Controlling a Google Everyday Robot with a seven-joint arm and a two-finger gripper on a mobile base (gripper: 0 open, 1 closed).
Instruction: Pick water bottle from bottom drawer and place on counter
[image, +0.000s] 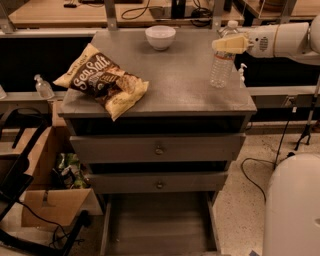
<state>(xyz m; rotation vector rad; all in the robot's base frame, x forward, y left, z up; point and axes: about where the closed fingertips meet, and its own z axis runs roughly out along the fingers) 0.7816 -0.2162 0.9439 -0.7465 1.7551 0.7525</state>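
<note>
The water bottle (220, 70), clear and ribbed with a white cap, stands upright on the grey counter (180, 75) near its right edge. My gripper (229, 44) reaches in from the right on a white arm and sits at the bottle's neck, just below the cap, crossing in front of it. The bottom drawer (157, 225) is pulled out at the foot of the cabinet, and its bare floor holds nothing.
A white bowl (160, 36) sits at the counter's back. A Sea Salt chip bag (102, 80) overhangs its left front corner. Two shut drawer fronts (159, 149) lie below. A tiny pump dispenser (242, 72) stands behind the bottle. A cardboard box (55, 205) is at lower left and my white base (292, 205) at lower right.
</note>
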